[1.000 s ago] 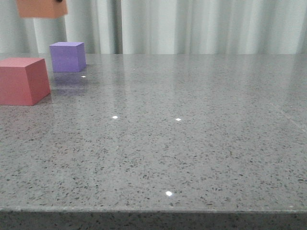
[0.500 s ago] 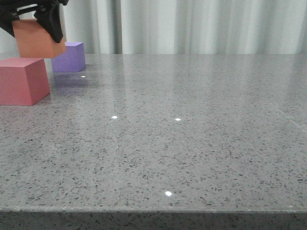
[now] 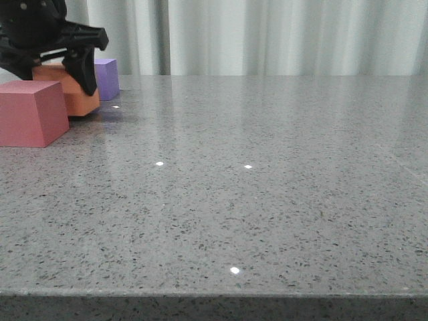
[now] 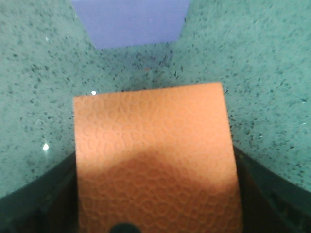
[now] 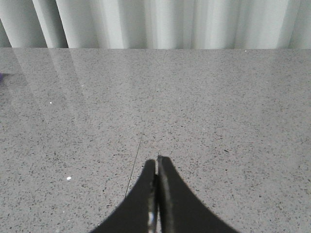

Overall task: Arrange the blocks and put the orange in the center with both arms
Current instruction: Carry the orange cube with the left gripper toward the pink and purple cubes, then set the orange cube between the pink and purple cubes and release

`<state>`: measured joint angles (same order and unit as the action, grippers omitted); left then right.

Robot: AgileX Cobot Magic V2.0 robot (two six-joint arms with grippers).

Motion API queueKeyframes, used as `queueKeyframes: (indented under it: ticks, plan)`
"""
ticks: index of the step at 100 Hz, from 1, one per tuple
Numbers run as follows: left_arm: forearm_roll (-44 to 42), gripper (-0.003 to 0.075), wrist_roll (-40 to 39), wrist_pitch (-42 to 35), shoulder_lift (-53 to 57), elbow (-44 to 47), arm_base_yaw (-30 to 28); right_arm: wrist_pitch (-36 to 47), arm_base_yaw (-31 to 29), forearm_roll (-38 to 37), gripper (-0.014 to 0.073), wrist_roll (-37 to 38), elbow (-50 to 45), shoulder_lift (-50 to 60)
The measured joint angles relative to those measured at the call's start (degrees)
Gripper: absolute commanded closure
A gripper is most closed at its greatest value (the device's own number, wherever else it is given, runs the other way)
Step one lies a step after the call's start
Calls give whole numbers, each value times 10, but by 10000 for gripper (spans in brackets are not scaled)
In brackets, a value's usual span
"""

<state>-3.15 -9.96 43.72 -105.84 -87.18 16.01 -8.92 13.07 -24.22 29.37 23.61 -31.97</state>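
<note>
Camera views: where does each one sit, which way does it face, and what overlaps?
Front view: low at the table's near edge, facing forward to the curtain; shows the black left gripper shut on the matte orange cube, between the pinkish-red cube and purple cube.
Left wrist view: on the left arm, looking down the fingers at the orange cube; purple cube beyond.
Right wrist view: on the right arm, facing over the grey speckled table; closed right gripper.
Shared: front and left wrist both show the orange and purple cubes.
</note>
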Motion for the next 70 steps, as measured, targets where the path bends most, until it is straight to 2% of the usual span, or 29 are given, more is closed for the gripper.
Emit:
queueKeyframes:
  ticks: [18, 35, 40, 70]
  plan:
    - [0, 265, 0, -1, -6, 0, 0, 0, 0, 0, 660, 0, 0, 0]
    - [0, 69, 1, -1, -7, 0, 0, 0, 0, 0, 660, 0, 0, 0]
    - [0, 40, 1, -1, -7, 0, 0, 0, 0, 0, 660, 0, 0, 0]
    - [0, 40, 1, -17, 19, 0, 0, 0, 0, 0, 660, 0, 0, 0]
